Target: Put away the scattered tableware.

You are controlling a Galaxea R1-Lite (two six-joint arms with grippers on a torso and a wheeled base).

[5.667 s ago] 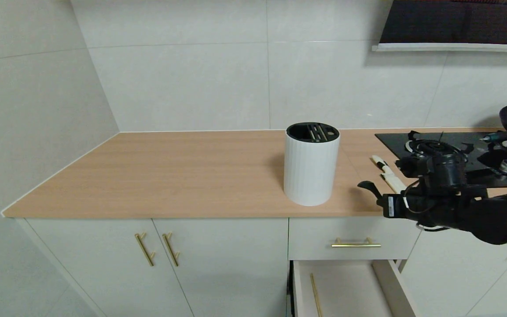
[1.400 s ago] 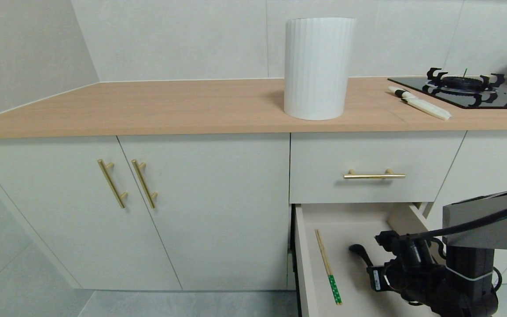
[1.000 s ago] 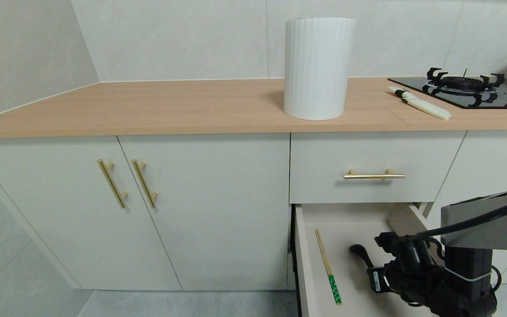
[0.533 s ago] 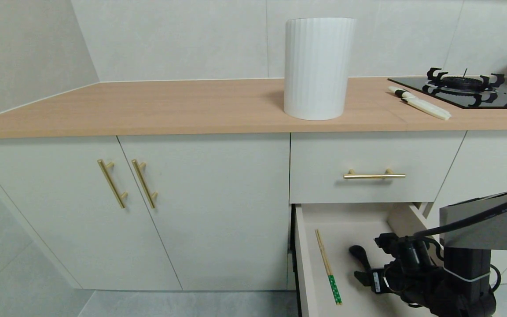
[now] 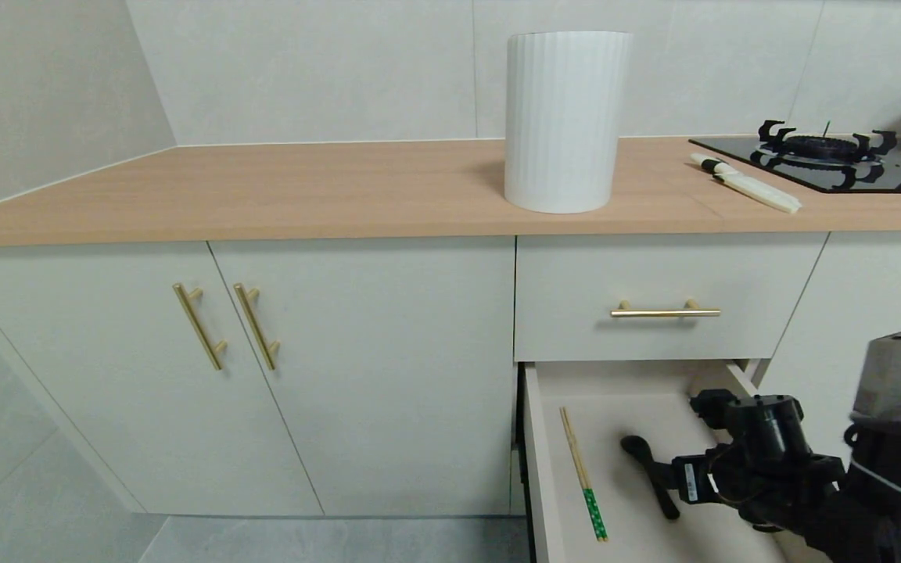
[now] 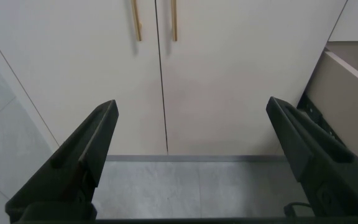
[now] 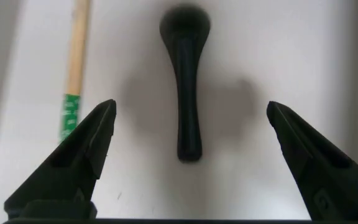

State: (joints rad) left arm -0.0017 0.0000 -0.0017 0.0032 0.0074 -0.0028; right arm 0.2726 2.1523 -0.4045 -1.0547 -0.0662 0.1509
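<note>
The black spoon (image 5: pixel 650 477) lies flat on the floor of the open lower drawer (image 5: pixel 533 453), its rounded end toward the far side and its handle running toward the near side. The right gripper (image 7: pixel 189 111) hangs over the drawer at the spoon's near end. Its fingers are spread wide, one to each side of the spoon, and grip nothing. Left of the spoon and apart from it lies a pair of chopsticks (image 5: pixel 582 477) with green near ends, close along the drawer's left wall.

Above the open drawer is a shut one with a gold handle (image 5: pixel 665 313), and to the left are two cabinet doors (image 5: pixel 263 375). The left gripper (image 6: pixel 191 107) faces those doors low down, its fingers also wide apart and empty.

On the wooden counter (image 5: pixel 263 188) a white ribbed holder (image 5: pixel 562 121) stands upright. To its right lies a knife (image 5: pixel 744 184) in cream and black, and beyond that, at the far right, is the stove (image 5: pixel 826 156).
</note>
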